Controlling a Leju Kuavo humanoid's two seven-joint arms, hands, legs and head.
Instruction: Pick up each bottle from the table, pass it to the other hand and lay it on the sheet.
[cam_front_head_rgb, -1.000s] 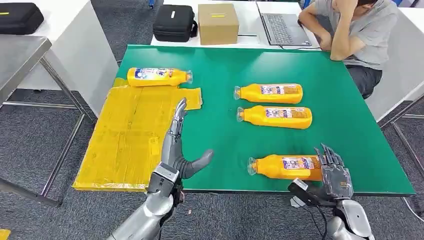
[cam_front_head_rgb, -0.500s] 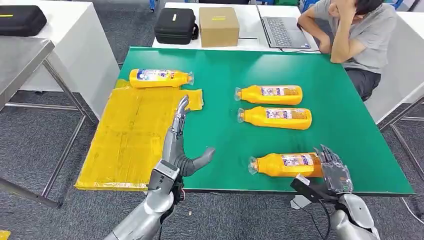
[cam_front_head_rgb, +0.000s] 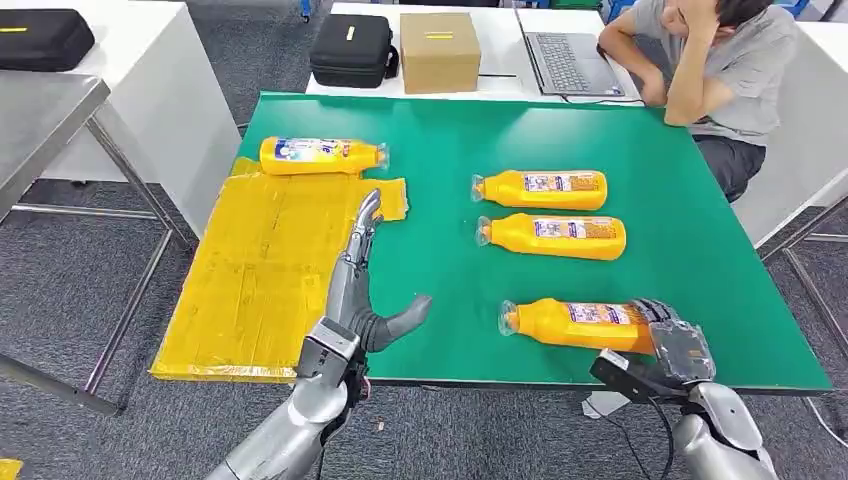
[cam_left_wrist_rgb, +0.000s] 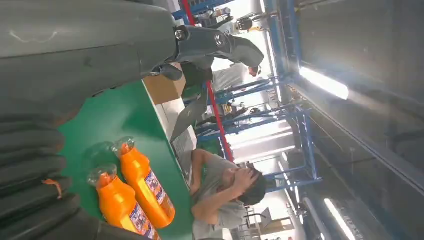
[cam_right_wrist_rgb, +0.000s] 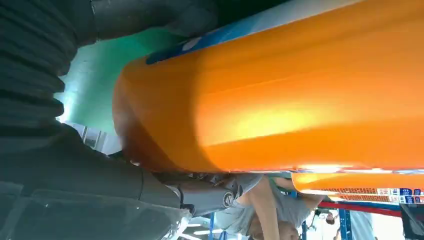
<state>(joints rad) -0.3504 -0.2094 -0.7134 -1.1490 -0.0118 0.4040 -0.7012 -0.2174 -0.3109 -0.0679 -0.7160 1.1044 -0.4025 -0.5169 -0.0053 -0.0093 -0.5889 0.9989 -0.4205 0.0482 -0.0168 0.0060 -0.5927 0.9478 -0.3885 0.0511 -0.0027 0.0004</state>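
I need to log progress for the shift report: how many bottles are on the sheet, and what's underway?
Done: one orange plastic bottle lies on the yellow sheet. In hand: the right hand grips the nearest orange bottle; the left hand waits open. Left: two orange bottles on the green table.
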